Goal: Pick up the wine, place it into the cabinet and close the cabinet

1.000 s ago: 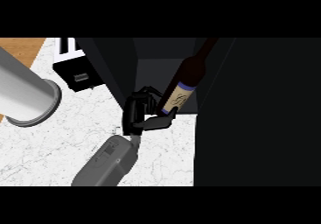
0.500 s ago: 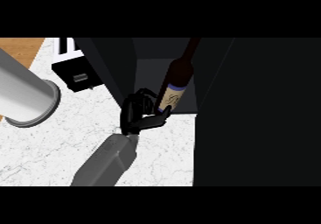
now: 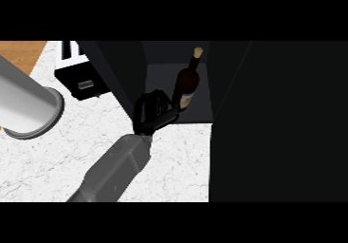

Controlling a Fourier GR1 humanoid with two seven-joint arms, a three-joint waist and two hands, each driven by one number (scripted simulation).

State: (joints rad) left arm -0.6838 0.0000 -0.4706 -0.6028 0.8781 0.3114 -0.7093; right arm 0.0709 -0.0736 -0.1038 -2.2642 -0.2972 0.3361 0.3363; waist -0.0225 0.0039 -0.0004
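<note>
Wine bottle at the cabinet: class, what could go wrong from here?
1. The wine bottle stands upright, but it may topple if the left hand knocks it.
2. It sits near the front of the cabinet shelf, so a closing door might strike it.

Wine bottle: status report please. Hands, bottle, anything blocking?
Left hand curled on wine bottle near its label. Bottle standing inside open cabinet. Right hand out of view. Nothing blocking seen.
</note>
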